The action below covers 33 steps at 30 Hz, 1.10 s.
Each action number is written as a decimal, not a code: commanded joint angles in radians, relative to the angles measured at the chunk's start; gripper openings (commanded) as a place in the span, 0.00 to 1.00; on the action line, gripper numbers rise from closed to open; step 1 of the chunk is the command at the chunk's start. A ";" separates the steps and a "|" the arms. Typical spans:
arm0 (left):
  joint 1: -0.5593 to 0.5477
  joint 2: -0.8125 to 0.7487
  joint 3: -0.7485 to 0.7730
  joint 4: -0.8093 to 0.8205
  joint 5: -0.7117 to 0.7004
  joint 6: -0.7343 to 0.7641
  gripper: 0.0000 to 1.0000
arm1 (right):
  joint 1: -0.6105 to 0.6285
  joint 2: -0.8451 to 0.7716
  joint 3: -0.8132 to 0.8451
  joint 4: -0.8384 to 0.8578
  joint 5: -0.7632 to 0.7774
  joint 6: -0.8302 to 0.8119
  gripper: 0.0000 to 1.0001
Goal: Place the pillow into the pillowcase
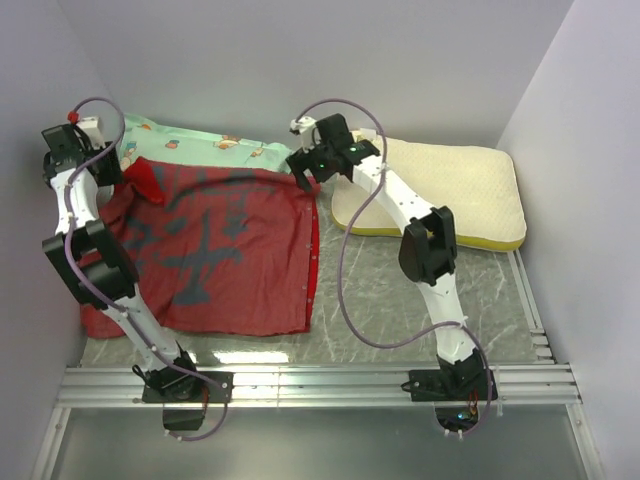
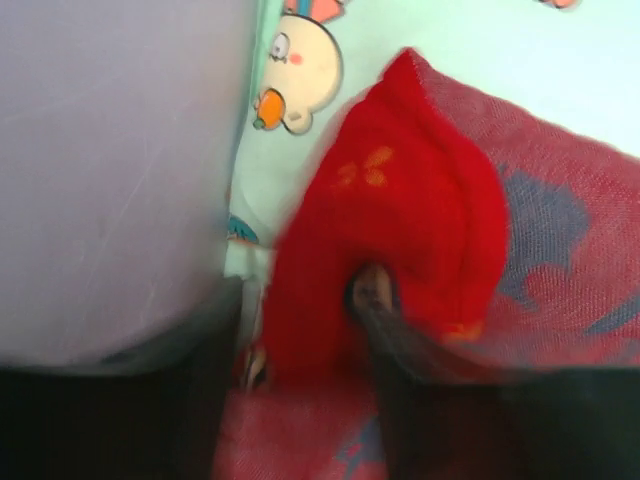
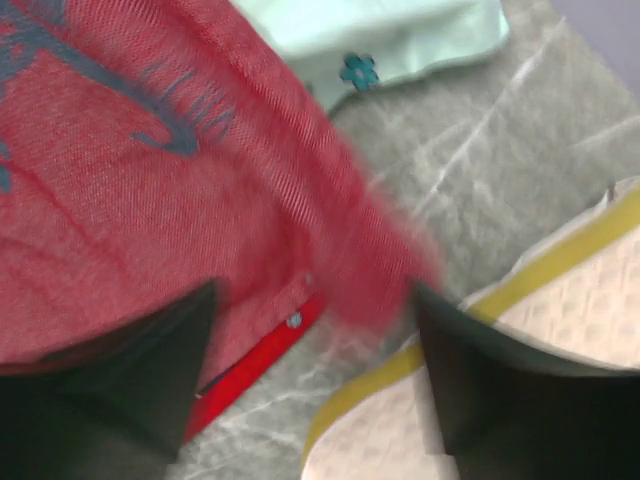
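- The left gripper is at the far-left corner of the pillowcase. In the top view its jaws are hidden under its own wrist, so they can't be read there.
- The left wrist view is blurred, esp. the fingers at the bottom. They stand apart w/ a bright red fold of the pillowcase between them. A thin gap shows btw the fold and the other finger, so the fold does not look clamped.
- The fold is bright red w/ small gold marks, while the cloth around it is dull red w/ grey blotches. A grey wall fills the left part.
- The right gripper is at the far-right corner of the pillowcase. The top view shows its fingers there.
- In the right wrist view the jaws are wide apart and grip nothing. The pillowcase edge btw them is smeared, not sharp.
- This view shows a bright red inner strip w/ a small snap under the pillowcase edge.
- The pillow lies flat on the table, just right of the pillowcase and outside it, w/ a strip of table between. The right wrist view cuts it off to one corner w/ the yellow band.
- The mint-green pillow lies behind the pillowcase and is partly covered by it. How far it goes under, I can't tell.
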 commanded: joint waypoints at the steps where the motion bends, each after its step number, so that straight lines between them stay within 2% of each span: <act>1: 0.017 0.022 0.184 -0.112 -0.017 -0.036 0.63 | -0.087 -0.177 -0.024 -0.023 0.018 0.001 0.97; 2: 0.017 -0.004 0.163 -0.094 0.000 -0.039 0.66 | -0.110 -0.215 -0.074 -0.018 0.007 -0.014 0.98; 3: 0.017 -0.022 0.150 -0.093 0.038 -0.043 0.79 | -0.132 -0.254 -0.154 -0.026 -0.002 -0.028 0.99; 5: 0.015 -0.074 0.126 -0.127 0.096 -0.042 0.90 | -0.205 -0.335 -0.207 -0.087 -0.022 -0.096 0.99; 6: 0.015 -0.088 0.118 -0.148 0.178 -0.030 0.91 | -0.233 -0.350 -0.241 -0.114 -0.019 -0.127 1.00; 9: -0.006 -0.140 0.083 -0.259 0.308 0.051 0.95 | -0.339 -0.363 -0.267 -0.204 0.010 -0.236 1.00; 13: -0.075 -0.240 -0.020 -0.367 0.457 0.156 0.96 | -0.451 -0.233 -0.197 -0.274 0.034 -0.350 1.00; 18: -0.146 -0.341 -0.203 -0.370 0.494 0.185 0.97 | -0.495 -0.023 -0.010 -0.380 0.062 -0.463 1.00; 22: -0.184 -0.387 -0.278 -0.372 0.477 0.191 0.97 | -0.502 0.030 -0.081 -0.457 0.070 -0.551 0.98; 23: -0.198 -0.387 -0.292 -0.376 0.469 0.191 0.97 | -0.502 0.022 -0.112 -0.511 0.065 -0.580 0.96; 24: -0.206 -0.391 -0.299 -0.379 0.460 0.196 0.96 | -0.508 0.013 -0.191 -0.538 0.057 -0.592 0.88; 26: -0.230 -0.400 -0.325 -0.352 0.436 0.191 0.95 | -0.514 -0.037 -0.294 -0.616 0.019 -0.626 0.78; 27: -0.238 -0.404 -0.335 -0.343 0.420 0.187 0.95 | -0.515 -0.059 -0.412 -0.636 0.002 -0.634 0.70; 29: -0.255 -0.409 -0.351 -0.323 0.416 0.182 0.94 | -0.509 -0.133 -0.532 -0.659 -0.037 -0.628 0.61; 30: -0.261 -0.404 -0.353 -0.309 0.414 0.170 0.94 | -0.506 -0.157 -0.625 -0.664 -0.057 -0.614 0.54; 32: -0.275 -0.389 -0.345 -0.301 0.412 0.161 0.93 | -0.488 -0.229 -0.692 -0.675 -0.116 -0.539 0.51; 33: -0.279 -0.384 -0.342 -0.298 0.414 0.150 0.93 | -0.486 -0.254 -0.729 -0.678 -0.201 -0.516 0.52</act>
